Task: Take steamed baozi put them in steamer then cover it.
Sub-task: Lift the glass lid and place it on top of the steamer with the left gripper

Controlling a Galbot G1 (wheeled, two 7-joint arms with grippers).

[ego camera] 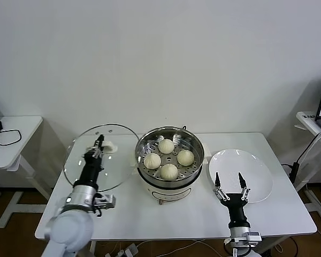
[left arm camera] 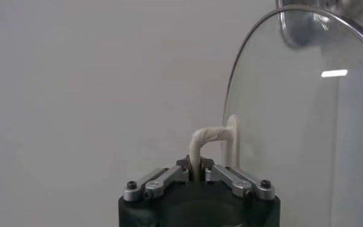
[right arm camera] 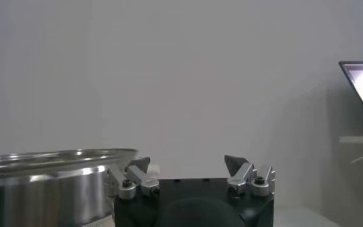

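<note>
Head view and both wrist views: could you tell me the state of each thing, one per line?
Steamer: uncovered, four baozi inside.
Steamed baozi: all in the basket, none on the plate.
Glass lid: lifted and tilted beside the steamer.
Left gripper: shut on the lid handle.
Right gripper: open, empty.
Plate: empty.

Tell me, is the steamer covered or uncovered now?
Uncovered: four baozi show in the steamer, and the left gripper holds the glass lid beside it.
</note>
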